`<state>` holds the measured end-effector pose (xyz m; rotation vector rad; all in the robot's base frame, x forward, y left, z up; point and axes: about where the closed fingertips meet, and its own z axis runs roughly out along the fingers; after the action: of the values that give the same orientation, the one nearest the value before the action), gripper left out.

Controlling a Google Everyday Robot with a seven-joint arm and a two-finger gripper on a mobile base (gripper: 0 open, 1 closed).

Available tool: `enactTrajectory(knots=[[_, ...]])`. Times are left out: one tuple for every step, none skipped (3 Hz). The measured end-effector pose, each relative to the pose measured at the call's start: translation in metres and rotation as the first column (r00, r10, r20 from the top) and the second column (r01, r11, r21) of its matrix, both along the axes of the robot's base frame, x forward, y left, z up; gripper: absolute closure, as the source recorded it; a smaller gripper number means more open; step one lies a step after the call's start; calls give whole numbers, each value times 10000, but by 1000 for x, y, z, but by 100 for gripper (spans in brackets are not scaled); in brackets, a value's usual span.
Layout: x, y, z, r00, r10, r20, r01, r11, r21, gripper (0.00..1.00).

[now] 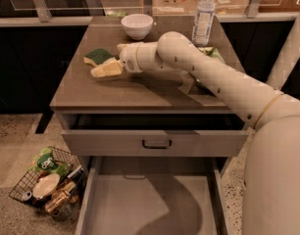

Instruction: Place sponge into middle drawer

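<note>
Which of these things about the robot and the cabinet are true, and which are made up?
1. The sponge is inside the middle drawer. False: the sponge is up on the cabinet top, right by the pincer. The middle drawer has nothing in it.
2. A white bowl sits on the cabinet top. True.
3. The water bottle is lying on its side. False: the water bottle stands upright at the back.
4. A wire basket full of things sits on the floor left of the cabinet. True.
5. The middle drawer is pulled open. True.
</note>
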<state>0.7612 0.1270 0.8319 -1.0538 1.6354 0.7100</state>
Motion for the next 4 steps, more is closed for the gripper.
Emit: enactTrajectory(knots=[[-2, 12, -10, 9995, 182, -258, -183, 9998, -32, 41], [-3, 14, -10, 9994, 223, -276, -224, 9997, -30, 64], [-4, 17, -11, 9992, 262, -290, -263, 9997, -27, 87], [-5, 20, -12, 9991, 303, -305, -304, 9995, -24, 100]])
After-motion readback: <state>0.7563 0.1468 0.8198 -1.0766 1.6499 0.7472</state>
